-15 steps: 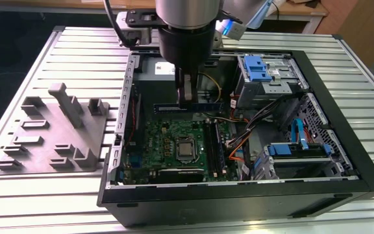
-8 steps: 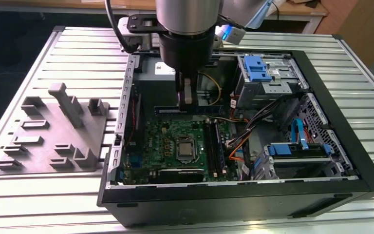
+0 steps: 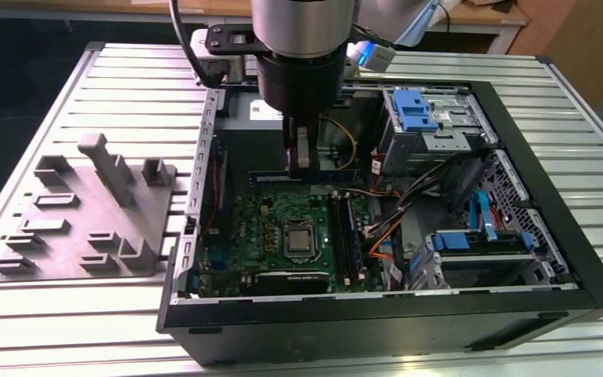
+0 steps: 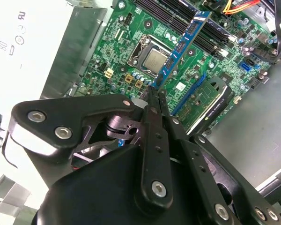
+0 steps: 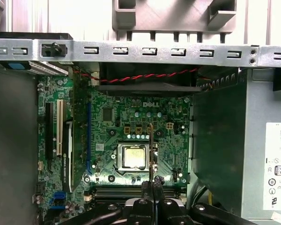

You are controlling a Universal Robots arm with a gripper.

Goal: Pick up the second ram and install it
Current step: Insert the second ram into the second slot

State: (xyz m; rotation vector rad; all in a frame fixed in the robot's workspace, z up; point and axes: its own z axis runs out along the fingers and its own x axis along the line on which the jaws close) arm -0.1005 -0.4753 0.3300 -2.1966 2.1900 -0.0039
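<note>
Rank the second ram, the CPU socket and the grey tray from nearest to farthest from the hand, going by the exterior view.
1. second ram: gripped in the hand itself.
2. CPU socket: inside the case, under the hand.
3. grey tray: outside the case, at the exterior view's left.

table: ribbed metal, pale grey, dull sheen.
tray: moulded grey plastic, matt all over.
computer case: black outer shell, matt (the inner frame is bare grey sheet metal, lightly shiny).
motherboard: green board, smooth, slightly glossy.
processor lid: bare metal, satin and pale.
second ram: blue board, smooth, carrying dark matt chips.
gripper: black links, matt, with bright metal screw heads.
drive latches: blue plastic, smooth, mildly glossy.
</note>
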